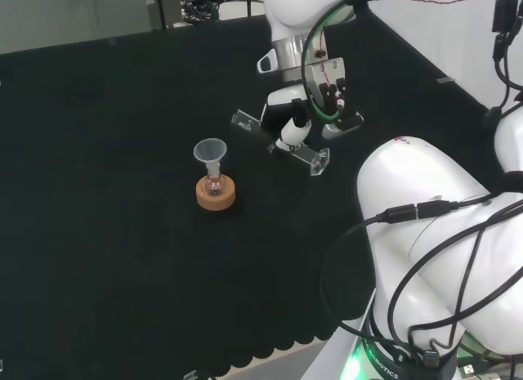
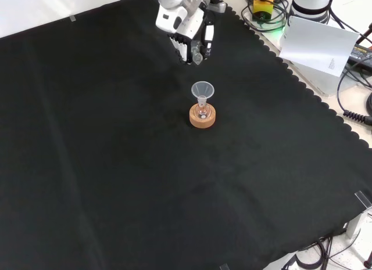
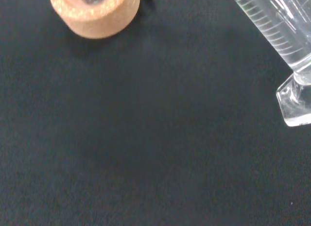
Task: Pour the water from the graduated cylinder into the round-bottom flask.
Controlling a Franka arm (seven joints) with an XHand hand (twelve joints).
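The desk [image 1: 98,192], covered with black cloth, carries the flask set-up out on the open cloth, well away from every edge. Above it the black and white hand [image 1: 315,110] is clamped on the clear graduated cylinder [image 1: 282,143]. Its fingers curl round the barrel, which lies tilted almost level in the head view. The hexagonal foot points toward the arm's base and the mouth toward the flask's side. In the front view the hand [image 2: 189,35] hangs nearer the far edge than the flask, with a gap of cloth between them.

The round cork ring stand [image 1: 216,193] holds the small clear round-bottom flask [image 1: 215,184]. A clear plastic funnel [image 1: 210,154] sits upright in its neck.

By my reading the cylinder is picked up and already tipped, but its mouth is beside the funnel, not over it. Whether water remains in the cylinder or has reached the flask I cannot tell. What seems left is to bring the mouth over the funnel and pour.
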